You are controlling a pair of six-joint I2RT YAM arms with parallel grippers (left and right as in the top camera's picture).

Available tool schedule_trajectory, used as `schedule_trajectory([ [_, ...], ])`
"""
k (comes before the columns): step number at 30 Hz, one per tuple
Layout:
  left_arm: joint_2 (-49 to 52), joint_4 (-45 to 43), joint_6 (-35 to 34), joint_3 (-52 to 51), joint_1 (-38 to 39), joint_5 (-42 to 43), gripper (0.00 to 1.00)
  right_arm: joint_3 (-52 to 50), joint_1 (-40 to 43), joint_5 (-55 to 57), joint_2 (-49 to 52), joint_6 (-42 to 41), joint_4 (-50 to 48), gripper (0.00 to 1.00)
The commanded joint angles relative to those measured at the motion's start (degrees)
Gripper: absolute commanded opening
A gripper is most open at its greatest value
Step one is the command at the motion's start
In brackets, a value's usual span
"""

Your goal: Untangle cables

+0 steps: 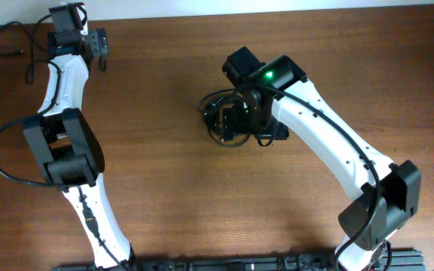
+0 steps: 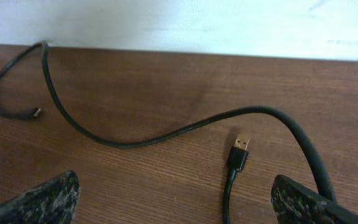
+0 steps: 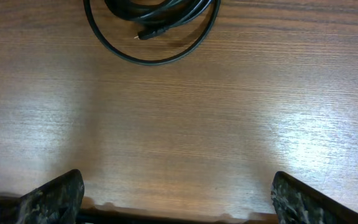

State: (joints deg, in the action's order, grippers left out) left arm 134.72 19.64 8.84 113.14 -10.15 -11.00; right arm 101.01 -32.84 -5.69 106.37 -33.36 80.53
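One black cable [image 2: 166,134] lies stretched in a loose curve at the table's far left corner, also seen in the overhead view [image 1: 10,38]. Its USB plug [image 2: 241,148] lies just ahead of my left gripper [image 2: 176,202], with a small plug [image 2: 36,114] at the other end. The left gripper [image 1: 96,44] is open, and the cord runs between its fingers without being pinched. A coiled bundle of black cables [image 1: 223,120] lies mid-table. It shows at the top of the right wrist view [image 3: 151,28]. My right gripper [image 3: 176,196] is open and empty over bare wood beside the coil.
The table's back edge and a pale wall [image 2: 197,25] lie just beyond the stretched cable. The right arm [image 1: 330,150] crosses the table's right half. The left arm [image 1: 62,143] stands along the left side.
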Motion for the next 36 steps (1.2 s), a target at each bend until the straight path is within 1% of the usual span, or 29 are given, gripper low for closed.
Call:
schedule_trajectory([
  [1, -1.51, 2.43, 1.11, 0.59, 0.02, -0.81, 0.99, -0.35, -0.52, -0.15, -0.13, 0.11, 0.28, 0.94],
  [3, -2.84, 5.68, 1.14, 0.59, 0.42, 1.68, 0.99, -0.35, -0.52, -0.15, -0.13, 0.11, 0.24, 0.94],
  [4, -3.17, 7.91, 1.14, 0.59, 0.63, 7.91, 0.99, -0.35, -0.52, -0.13, -0.13, 0.11, 0.17, 0.94],
  [5, -3.17, 10.01, 1.18, 0.59, 0.68, 19.12, 0.99, -0.35, -0.52, -0.13, -0.13, 0.11, 0.15, 0.94],
  [6, -3.17, 10.01, 1.16, 0.59, 0.68, 25.46, 0.99, -0.35, -0.52, -0.13, -0.13, 0.11, 0.17, 0.94],
  [7, -3.17, 9.99, 1.14, 0.59, 0.74, 26.75, 0.99, -0.35, -0.52, -0.13, -0.13, 0.11, 0.17, 0.94],
  [9, -3.15, 12.66, 4.59, 0.42, 1.38, 25.99, 0.93, -0.35, -0.52, -0.13, -0.13, 0.13, 0.17, 0.94],
  [11, -2.91, 13.29, 4.81, 0.24, 1.49, 23.61, 0.89, -0.35, -0.52, -0.13, -0.13, 0.11, 0.15, 0.94],
  [12, -2.47, 13.40, 4.81, 0.24, 1.49, 23.63, 0.84, -0.35, -0.52, -0.13, -0.13, 0.11, 0.15, 0.94],
  [13, -1.70, 13.62, 4.81, 0.24, 1.49, 23.65, 0.77, -0.35, -0.52, -0.11, -0.13, 0.11, 0.15, 0.94],
  [15, 0.37, 13.14, 4.79, 0.24, 1.49, 20.65, 0.78, -0.35, -0.52, -0.13, -0.13, 0.11, 0.20, 0.94],
  [16, 1.38, 12.28, 4.81, 0.24, 1.49, 16.31, 0.73, -0.35, -0.52, -0.13, -0.13, 0.13, 0.20, 0.94],
  [17, 2.05, 11.56, 5.64, 0.24, 1.46, 14.71, 0.68, -0.35, -0.52, -0.11, -0.13, 0.13, 0.20, 0.94],
  [18, 3.02, 11.23, 6.75, 0.24, 1.46, 14.62, 0.66, -0.35, -0.52, -0.11, -0.13, 0.11, 0.15, 0.94],
  [20, 5.60, 10.58, 7.30, 0.24, 1.53, 14.60, 0.67, -0.35, -0.52, -0.11, -0.13, 0.11, 0.15, 0.94],
  [21, 6.21, 10.10, 7.32, 0.24, 1.53, 14.58, 0.60, -0.35, -0.52, -0.11, -0.13, 0.11, 0.15, 0.94],
  [22, 6.80, 8.87, 7.34, 0.24, 1.46, 14.34, 0.42, -0.35, -0.52, -0.11, -0.13, 0.11, 0.15, 0.94],
  [24, 6.82, 6.01, 7.52, 0.26, 1.36, 12.83, 0.27, -0.35, -0.52, -0.13, -0.13, 0.11, 0.17, 0.94],
  [25, 6.82, 2.08, 7.56, 0.28, 1.36, 12.70, 0.13, -0.35, -0.52, -0.15, -0.13, 0.11, 0.20, 0.94],
  [26, 6.82, -0.63, 7.56, 0.28, 1.38, 12.66, 0.04, -0.35, -0.52, -0.15, -0.13, 0.11, 0.42, 0.94],
  [27, 6.82, -2.84, 7.56, 0.28, 1.38, 12.61, 0.00, -0.35, -0.52, -0.15, -0.13, 0.11, 0.74, 0.94],
  [28, 6.82, -4.59, 7.56, 0.28, 1.38, 10.21, 0.00, -0.37, -0.52, -0.15, -0.13, 0.11, 1.09, 0.94],
  [30, 6.82, -5.75, 8.17, 0.28, 1.49, 2.25, 0.00, -0.37, -0.52, -0.13, -0.13, 0.11, 1.11, 0.94],
  [31, 6.82, -5.90, 13.84, 0.28, 1.79, -3.50, 0.00, -0.37, -0.52, -0.13, -0.13, 0.11, 1.09, 0.94],
  [32, 7.02, -4.79, 20.26, 0.26, 2.08, -4.46, 0.03, -0.37, -0.52, -0.11, -0.13, 0.11, 0.83, 0.94],
  [33, 7.67, -3.48, 21.29, 0.26, 2.14, -4.46, 0.25, -0.37, -0.52, -0.11, -0.13, 0.11, 0.31, 0.94],
  [34, 8.46, -1.88, 21.24, 0.26, 2.12, -4.48, 0.31, -0.37, -0.52, -0.13, -0.13, 0.11, 0.15, 0.94],
  [35, 8.81, -0.83, 21.22, 0.26, 2.12, -4.46, 0.96, -0.37, -0.52, -0.13, -0.13, 0.11, 0.20, 0.94],
  [36, 8.85, -0.39, 21.18, 0.26, 2.16, -4.46, 0.99, -0.37, -0.52, -0.11, -0.13, 0.11, 0.20, 0.94],
])
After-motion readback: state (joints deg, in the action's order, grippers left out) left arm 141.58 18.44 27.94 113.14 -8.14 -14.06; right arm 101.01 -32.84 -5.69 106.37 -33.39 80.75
